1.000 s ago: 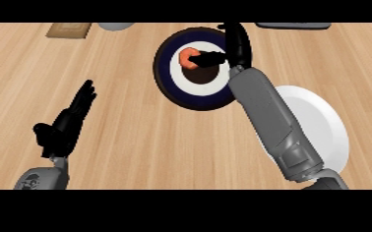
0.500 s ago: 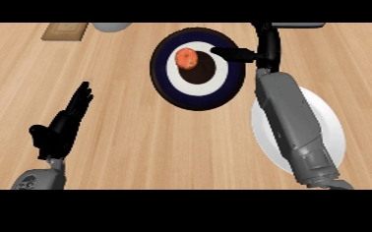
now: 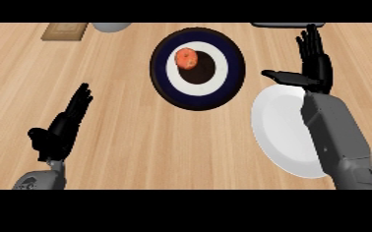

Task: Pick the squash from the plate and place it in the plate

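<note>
One squash (image 3: 187,58) off-centre on dark plate (image 3: 159,73); white plate (image 3: 280,128) rim just beside.

A single view from the robot's head looks steeply down on the desk (image 3: 109,103), facing forward, away from the body. It sits fairly near, and wood fills it side to side. The left hand (image 3: 58,135) enters from the lower left and the right hand (image 3: 318,71) from the lower right.

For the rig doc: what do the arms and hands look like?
The right forearm and left forearm are grey, smooth rounded shells. The left hand and right hand are black, with slender fingers and a thumb. No cables or sleeves visible.
</note>
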Robot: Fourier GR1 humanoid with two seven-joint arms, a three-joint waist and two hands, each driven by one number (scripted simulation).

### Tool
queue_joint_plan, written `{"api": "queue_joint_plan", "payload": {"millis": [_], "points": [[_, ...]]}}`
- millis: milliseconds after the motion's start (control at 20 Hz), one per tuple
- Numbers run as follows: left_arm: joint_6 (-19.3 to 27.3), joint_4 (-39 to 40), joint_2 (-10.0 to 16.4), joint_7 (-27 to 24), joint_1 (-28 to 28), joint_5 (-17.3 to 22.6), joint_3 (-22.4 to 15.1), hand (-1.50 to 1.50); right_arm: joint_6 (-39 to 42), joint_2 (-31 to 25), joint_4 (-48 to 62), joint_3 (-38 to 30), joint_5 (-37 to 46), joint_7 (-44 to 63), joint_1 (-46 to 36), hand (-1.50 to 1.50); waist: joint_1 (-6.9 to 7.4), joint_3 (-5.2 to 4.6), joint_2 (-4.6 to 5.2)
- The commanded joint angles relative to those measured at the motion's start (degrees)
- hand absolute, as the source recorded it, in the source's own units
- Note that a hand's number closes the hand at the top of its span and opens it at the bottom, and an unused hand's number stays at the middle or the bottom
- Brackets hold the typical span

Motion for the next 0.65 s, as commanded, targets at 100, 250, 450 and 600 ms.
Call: {"api": "queue_joint_plan", "payload": {"millis": [100, 250, 450, 600], "points": [[-2.91, -1.05, 2.14, 2.58, -0.48, 1.85, 2.04, 0.0, 8.45, -5.67, 10.17, -1.14, 0.17, -11.57, 0.69, -1.5, 0.57, 0.03, 0.1], [-2.5, 0.61, 1.47, 1.41, -2.68, 0.92, 2.04, 0.0, 8.84, -7.23, 15.26, -0.14, 2.49, -15.38, 0.39, -1.5, 0.64, 0.03, 0.19], [1.19, -2.55, -2.63, 2.8, -1.04, -2.15, -1.75, 0.0, 10.04, -9.87, 19.76, -0.78, 3.31, -19.34, 0.11, -1.5, 1.34, 0.12, 0.48], [-0.18, -0.4, -1.43, -0.11, -1.25, -1.32, 0.17, 0.0, 8.66, -10.24, 21.68, -1.05, 3.8, -22.03, 0.26, -1.5, 1.54, 0.13, 0.62]]}}
